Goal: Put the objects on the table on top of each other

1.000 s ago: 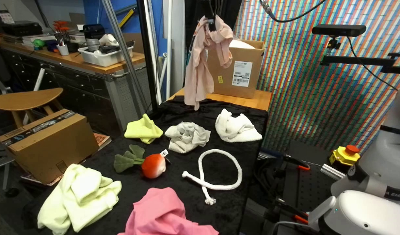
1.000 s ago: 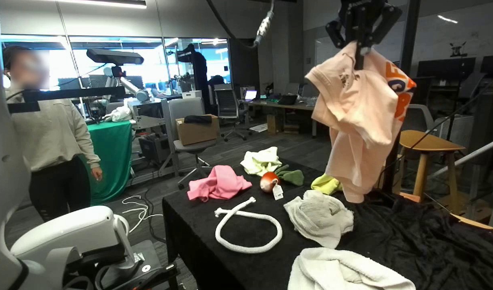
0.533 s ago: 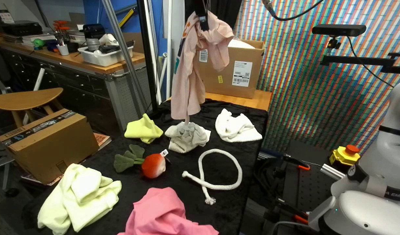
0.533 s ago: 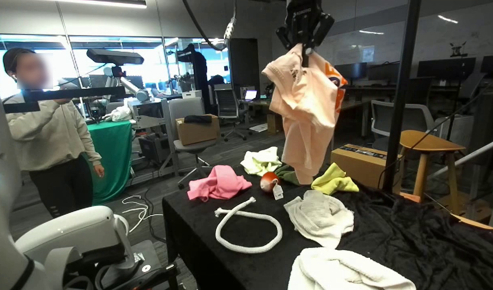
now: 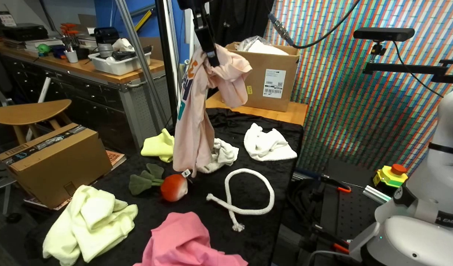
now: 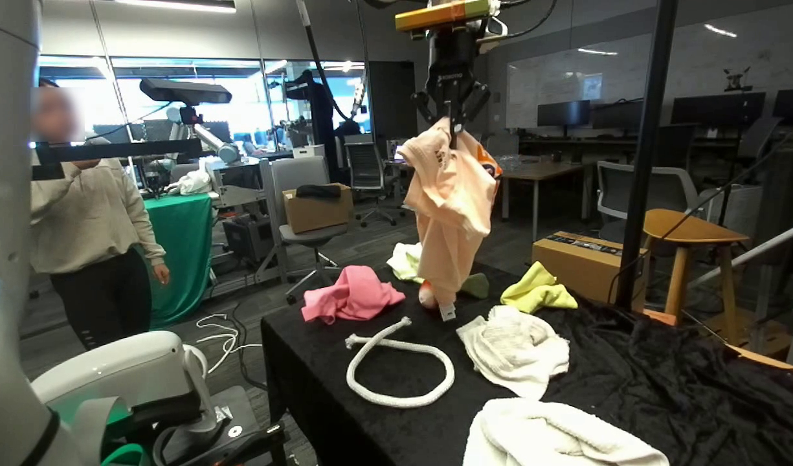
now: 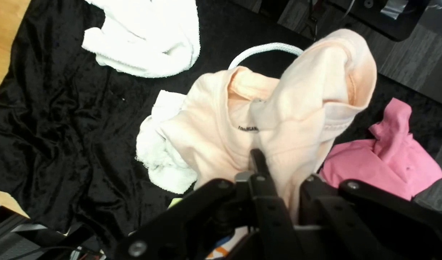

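My gripper [image 5: 211,61] is shut on the peach shirt [image 5: 196,129] and holds it hanging above the black-covered table [image 6: 292,362]. In the wrist view the shirt [image 7: 213,144] bunches between the fingers [image 7: 278,173]. The shirt's lower end hangs close to the red-and-white plush radish [image 5: 173,187]; I cannot tell whether they touch. In an exterior view it partly hides the radish [image 6: 426,296]. On the table lie a lime cloth [image 5: 158,146], a grey-white cloth [image 6: 519,349], a white towel [image 5: 269,144], a pink cloth [image 5: 185,240], a pale yellow-green cloth [image 5: 93,221] and a white rope [image 5: 269,188].
A black upright pole [image 6: 645,155] stands at the table's edge. A cardboard box [image 5: 274,77] stands behind on a wooden tabletop. Another cardboard box [image 5: 60,166] is beside the table. A person [image 6: 92,226] stands beyond the robot's base.
The gripper and the hanging shirt have moved down and over the table, from behind the grey-white cloth to near the radish. The shirt now partly covers the lime and grey-white cloths in an exterior view.
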`<act>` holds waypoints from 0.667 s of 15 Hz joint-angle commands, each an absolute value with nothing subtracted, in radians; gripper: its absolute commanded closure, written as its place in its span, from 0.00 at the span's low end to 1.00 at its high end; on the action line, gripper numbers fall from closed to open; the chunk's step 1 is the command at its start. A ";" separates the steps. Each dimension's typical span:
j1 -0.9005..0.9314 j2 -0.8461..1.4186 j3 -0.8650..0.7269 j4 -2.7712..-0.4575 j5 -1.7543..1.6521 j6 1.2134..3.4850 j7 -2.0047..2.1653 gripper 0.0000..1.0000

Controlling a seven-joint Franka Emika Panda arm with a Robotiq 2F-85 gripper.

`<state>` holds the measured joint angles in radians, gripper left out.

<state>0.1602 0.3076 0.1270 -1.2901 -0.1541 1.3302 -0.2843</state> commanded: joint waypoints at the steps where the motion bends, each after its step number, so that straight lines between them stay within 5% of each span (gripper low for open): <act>1: 0.169 0.288 0.138 -1.314 -0.185 1.293 -0.371 0.97; 10: 0.148 0.232 0.136 -1.443 -0.187 1.304 -0.371 0.97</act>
